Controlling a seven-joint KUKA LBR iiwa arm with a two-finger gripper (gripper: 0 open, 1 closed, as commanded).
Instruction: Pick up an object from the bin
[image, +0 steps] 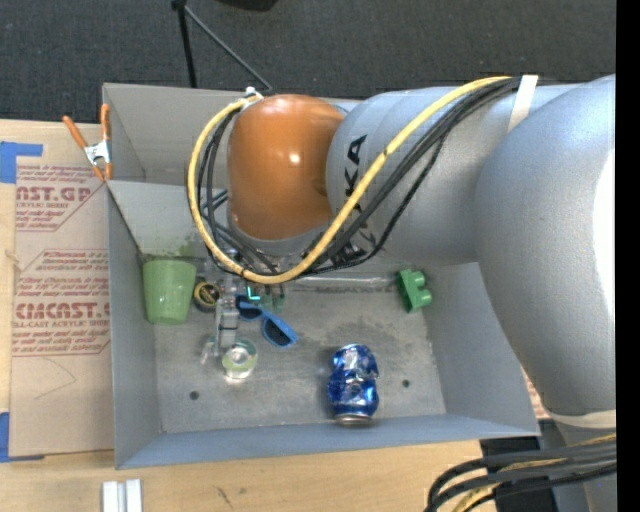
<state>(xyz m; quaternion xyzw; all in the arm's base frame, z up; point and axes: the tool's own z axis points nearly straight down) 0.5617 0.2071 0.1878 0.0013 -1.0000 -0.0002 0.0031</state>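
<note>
Clear little round cup (238, 361) lies at six o'clock of our gripper (226, 338), whose claw state we cannot tell; its slick wall might slip free.

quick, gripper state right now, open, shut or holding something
gripper: cannot be told. It hangs low in the bin's left half, just above a small clear round thing, between the green cup and a blue piece.

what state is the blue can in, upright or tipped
Tipped: the crumpled blue can lies on its side, its printed wall facing up and a round end showing.
</note>
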